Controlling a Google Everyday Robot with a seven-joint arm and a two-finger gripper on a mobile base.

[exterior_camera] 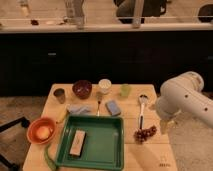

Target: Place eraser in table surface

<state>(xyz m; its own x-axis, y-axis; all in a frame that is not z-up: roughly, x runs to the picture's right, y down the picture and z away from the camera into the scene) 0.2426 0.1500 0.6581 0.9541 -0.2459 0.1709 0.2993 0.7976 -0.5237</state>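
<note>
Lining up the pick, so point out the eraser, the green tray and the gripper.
eraser [77,143]: camera view, middle of its top face.
green tray [104,146]: camera view, bare floor right of the eraser.
gripper [166,126]: camera view, its lower end, hanging by the table [150,153] right edge.
</note>
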